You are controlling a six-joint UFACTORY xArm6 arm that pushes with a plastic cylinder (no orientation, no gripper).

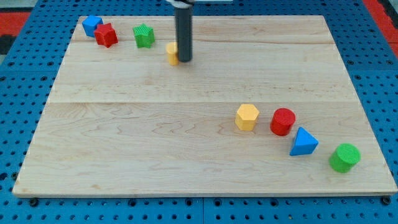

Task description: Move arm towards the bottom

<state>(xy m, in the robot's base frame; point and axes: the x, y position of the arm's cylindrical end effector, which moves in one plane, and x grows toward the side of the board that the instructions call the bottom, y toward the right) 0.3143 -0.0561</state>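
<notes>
the wooden board [186, 130] fills most of the view and rests on a blue pegboard [25, 93] that shows along every edge. the rod [183, 31] enters from the view's top, a little left of centre, and stands upright. my tip [184, 61] sits on the board in its upper part. the rod carries no jaws or hand, so there is no open or closed state to report; the tip holds nothing.

blocks near the tip: a small yellow block [172, 53] lies just to the tip's left, touching or almost touching the rod; it is partly hidden and is a cylinder. further to the view's left, in the upper left corner of the board, lie a green star-like block [143, 35], a red star-like block [106, 35] and a blue block [91, 25]; the red and blue ones touch.

blocks well apart from the tip, toward the view's bottom right: a yellow hexagon block [247, 117], a red cylinder [283, 121] just to its right, a blue triangle block [303, 142] below and right of the red cylinder, and a green cylinder [344, 157] nearest the board's right edge.
</notes>
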